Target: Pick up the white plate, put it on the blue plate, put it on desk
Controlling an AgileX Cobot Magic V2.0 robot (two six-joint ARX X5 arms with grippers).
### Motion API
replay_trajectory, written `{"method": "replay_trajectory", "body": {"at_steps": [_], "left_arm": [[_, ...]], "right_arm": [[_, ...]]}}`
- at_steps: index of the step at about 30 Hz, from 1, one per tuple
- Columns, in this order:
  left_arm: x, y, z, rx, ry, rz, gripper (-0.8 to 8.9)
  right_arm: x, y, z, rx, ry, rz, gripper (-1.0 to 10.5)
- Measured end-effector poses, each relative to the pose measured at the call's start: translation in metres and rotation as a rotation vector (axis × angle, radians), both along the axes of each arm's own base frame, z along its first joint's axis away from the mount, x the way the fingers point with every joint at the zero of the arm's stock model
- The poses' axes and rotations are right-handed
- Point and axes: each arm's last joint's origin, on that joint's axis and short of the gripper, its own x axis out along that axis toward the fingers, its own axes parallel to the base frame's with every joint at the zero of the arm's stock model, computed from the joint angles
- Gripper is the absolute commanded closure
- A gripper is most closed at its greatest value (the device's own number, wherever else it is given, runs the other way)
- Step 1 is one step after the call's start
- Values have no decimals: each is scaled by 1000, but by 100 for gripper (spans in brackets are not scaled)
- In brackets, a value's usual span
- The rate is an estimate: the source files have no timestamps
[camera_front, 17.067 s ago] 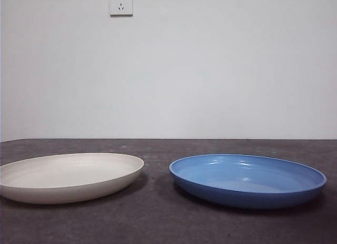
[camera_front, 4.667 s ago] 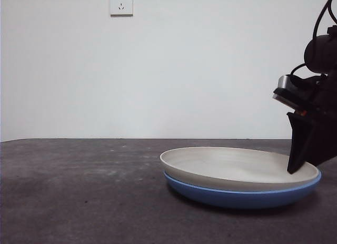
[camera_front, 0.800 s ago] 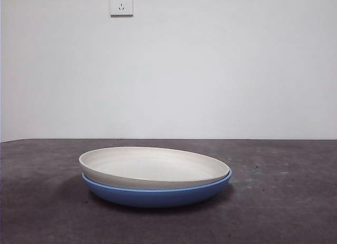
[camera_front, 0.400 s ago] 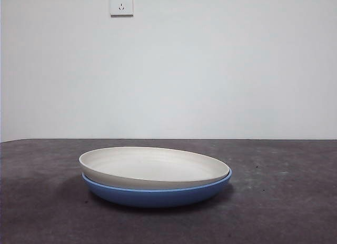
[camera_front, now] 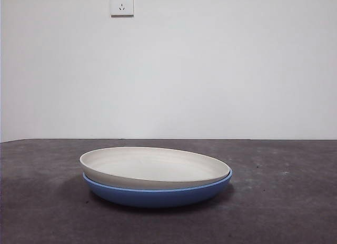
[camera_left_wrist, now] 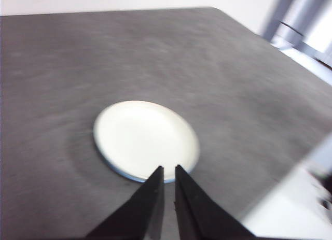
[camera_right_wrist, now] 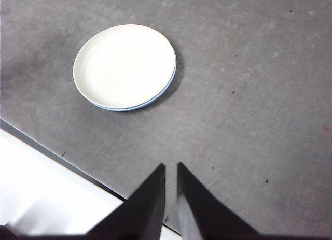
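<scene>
Hovering high over the stacked plates, both of my grippers empty

On my left side, my left gripper (camera_left_wrist: pixel 166 170) hangs over the desk (camera_front: pixel 284 212) with its jaws almost together and nothing between them; in its wrist view the white plate (camera_front: pixel 152 165) lies just beyond the tips, so I judge this arm the nearer one. The white plate sits nested inside the blue plate (camera_front: pixel 158 194), and only a thin blue edge shows around it, near the middle of the desk. On my right side, my right gripper (camera_right_wrist: pixel 170 167) is also nearly closed on nothing, well apart from the stack. I judge the task done; the plates are round, so no axis matters
</scene>
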Motion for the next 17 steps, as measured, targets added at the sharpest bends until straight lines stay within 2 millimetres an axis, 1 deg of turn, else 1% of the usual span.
{"method": "replay_trajectory", "body": {"at_steps": [2, 6, 7, 12, 14, 17], "left_arm": [[2, 1, -14, -4, -21, 67, 780], [9, 3, -44, -16, -118, 188, 780], [13, 4, -52, -14, -144, 222, 780], [44, 7, -106, 13, -236, 451, 780], [52, 8, -125, 17, -266, 518, 780], [61, 8, -147, 21, -298, 583, 780]], "right_arm": [[0, 0, 0, 0, 0, 0, 913], [0, 0, 0, 0, 0, 0, 913], [0, 0, 0, 0, 0, 0, 913], [0, 0, 0, 0, 0, 0, 913], [0, 0, 0, 0, 0, 0, 913], [0, 0, 0, 0, 0, 0, 913]]}}
